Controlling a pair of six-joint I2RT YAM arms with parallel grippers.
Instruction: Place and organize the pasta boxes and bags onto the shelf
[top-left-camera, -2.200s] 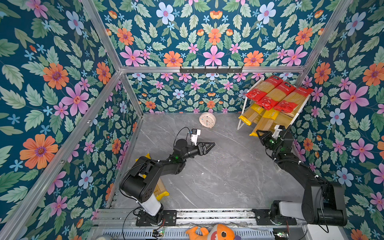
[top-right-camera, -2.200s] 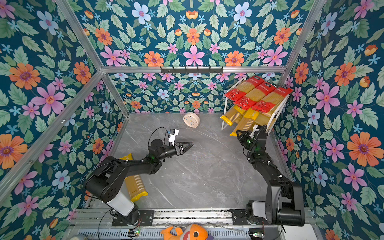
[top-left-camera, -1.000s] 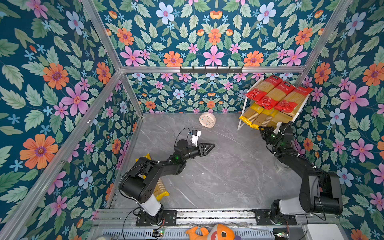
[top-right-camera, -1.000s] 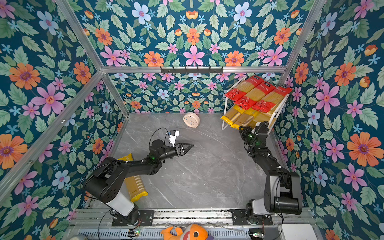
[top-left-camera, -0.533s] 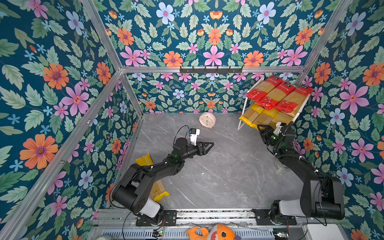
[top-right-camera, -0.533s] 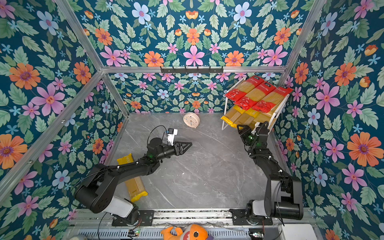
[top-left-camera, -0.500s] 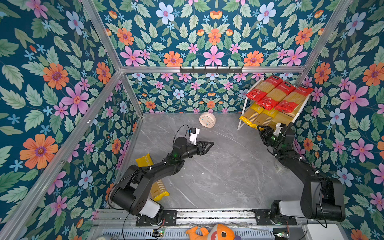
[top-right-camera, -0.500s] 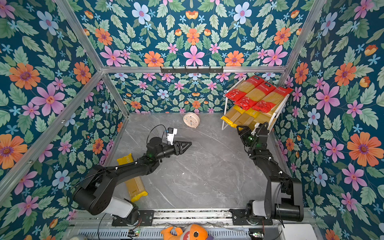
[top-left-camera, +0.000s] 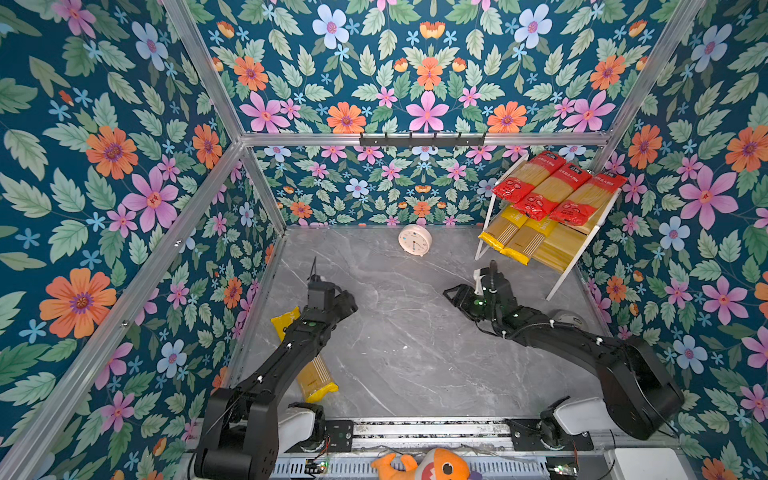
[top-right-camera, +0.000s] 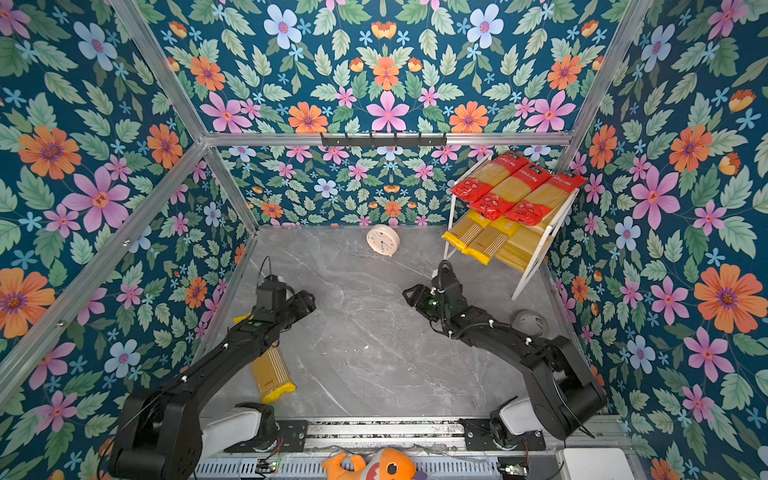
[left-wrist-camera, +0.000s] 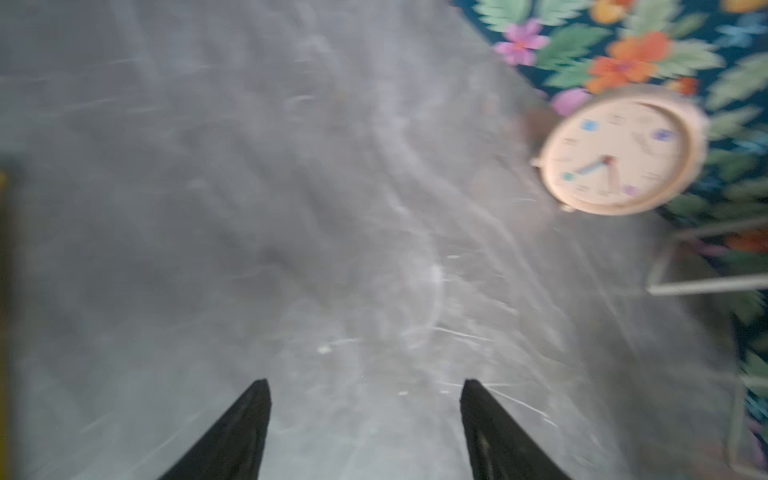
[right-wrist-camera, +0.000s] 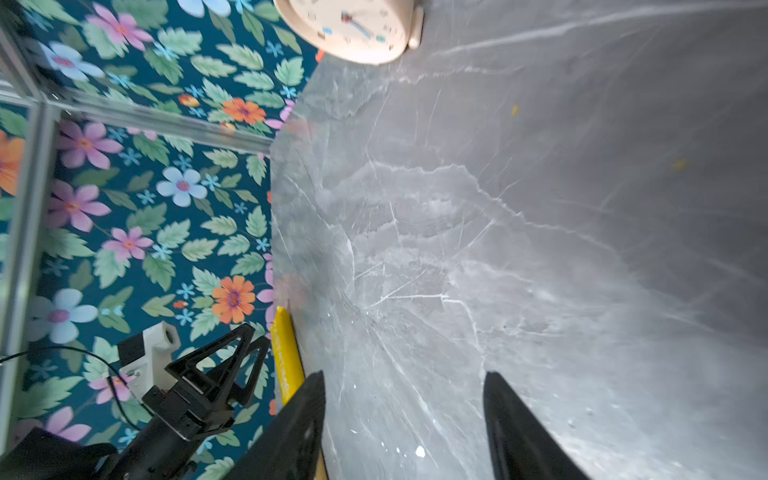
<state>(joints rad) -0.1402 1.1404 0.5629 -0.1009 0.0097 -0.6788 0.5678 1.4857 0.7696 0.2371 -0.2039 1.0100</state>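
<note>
Hovering over the table (top-left-camera: 407, 340), left gripper (left-wrist-camera: 365, 384) and right gripper (right-wrist-camera: 404, 374) stand open, empty; a packet (top-left-camera: 316, 374) lies under left arm (top-left-camera: 286, 357).

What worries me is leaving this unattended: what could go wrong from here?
The last yellow packet lies along the side wall, partly under the left arm; the open left gripper may scrape the wall or shove it.
The shelf holds two yellow packets that overhang its lower board's front; a third could push them off.
The clock stands on the table near the shelf; a long packet swung across might knock it.
</note>
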